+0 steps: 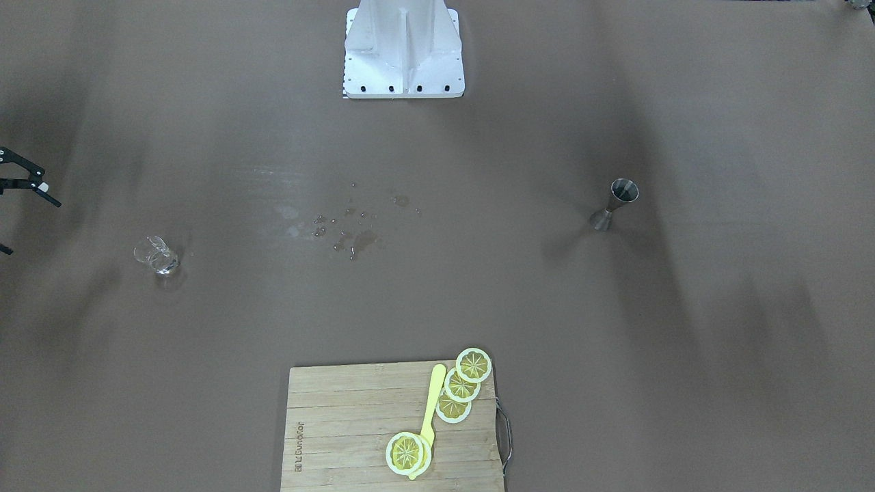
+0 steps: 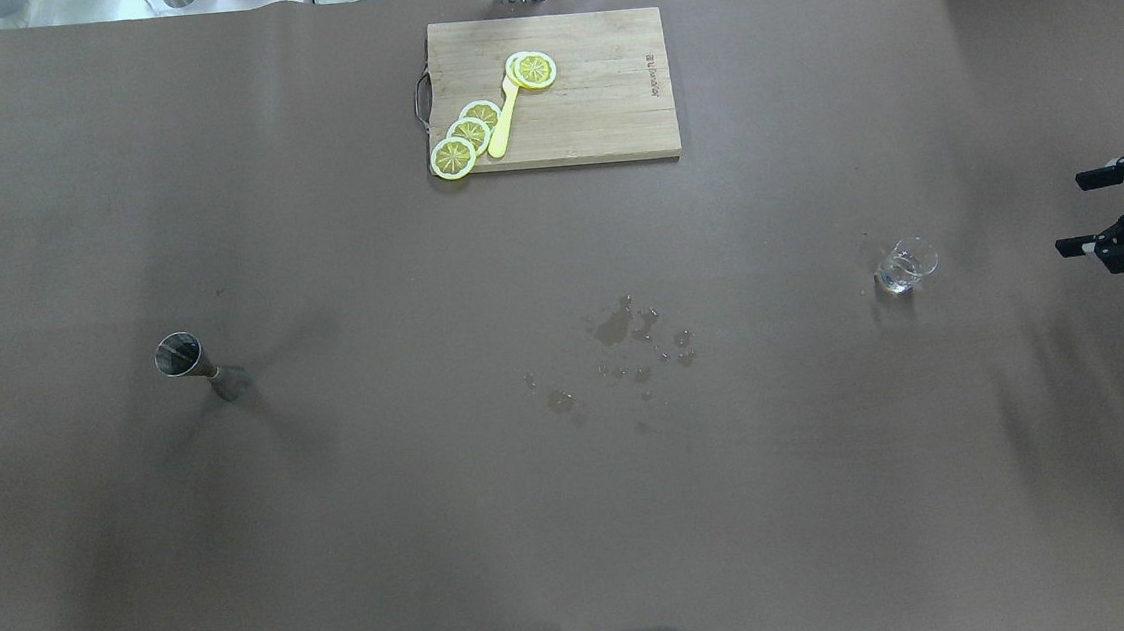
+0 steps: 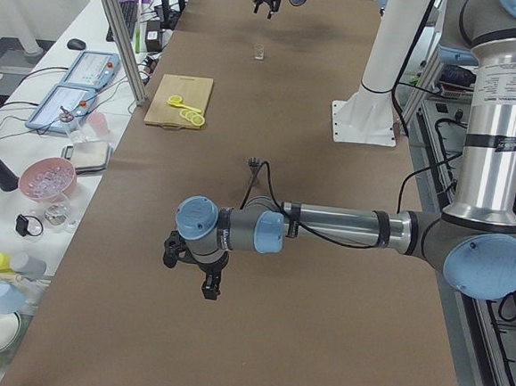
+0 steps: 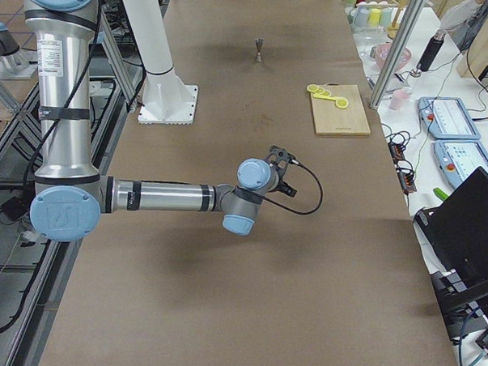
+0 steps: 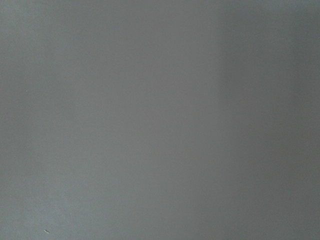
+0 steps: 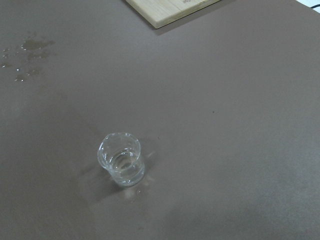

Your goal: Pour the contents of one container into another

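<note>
Overhead exterior: cup (image 2: 904, 266), jigger (image 2: 197, 365) well apart

My right gripper (image 1: 33, 217) just pokes in at the view's left edge, its black fingers spread and holding nothing. The glass cup (image 1: 156, 255) stands upright on the brown table (image 1: 615, 383), near the gripper but apart from it. Far across the table stands the jigger (image 1: 615, 203), also upright. Between these 2 lie spilled drops (image 1: 350, 232). At the bottom edge a wooden cutting board (image 1: 342, 417) carries a row of 3 overlapping lemon slices (image 1: 461, 386) and 1 yellow utensil (image 1: 431, 403). My white base (image 1: 403, 55) sits at the top.
</note>
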`<action>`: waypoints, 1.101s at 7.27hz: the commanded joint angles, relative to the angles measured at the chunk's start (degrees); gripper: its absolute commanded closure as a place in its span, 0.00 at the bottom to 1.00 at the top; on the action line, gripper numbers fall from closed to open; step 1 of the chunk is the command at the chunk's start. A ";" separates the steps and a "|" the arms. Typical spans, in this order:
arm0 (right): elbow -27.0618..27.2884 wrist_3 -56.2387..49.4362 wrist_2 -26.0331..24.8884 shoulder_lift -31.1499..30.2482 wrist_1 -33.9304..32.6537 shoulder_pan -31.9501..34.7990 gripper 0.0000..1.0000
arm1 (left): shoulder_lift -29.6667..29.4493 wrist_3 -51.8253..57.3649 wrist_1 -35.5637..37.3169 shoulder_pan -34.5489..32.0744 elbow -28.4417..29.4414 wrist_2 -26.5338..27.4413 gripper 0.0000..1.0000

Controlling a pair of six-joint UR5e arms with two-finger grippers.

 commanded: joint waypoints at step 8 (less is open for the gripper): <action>-13.62 -1.12 4.79 8.77 12.89 -2.75 0.00 | -0.55 -0.52 0.00 0.03 -0.38 -0.09 0.01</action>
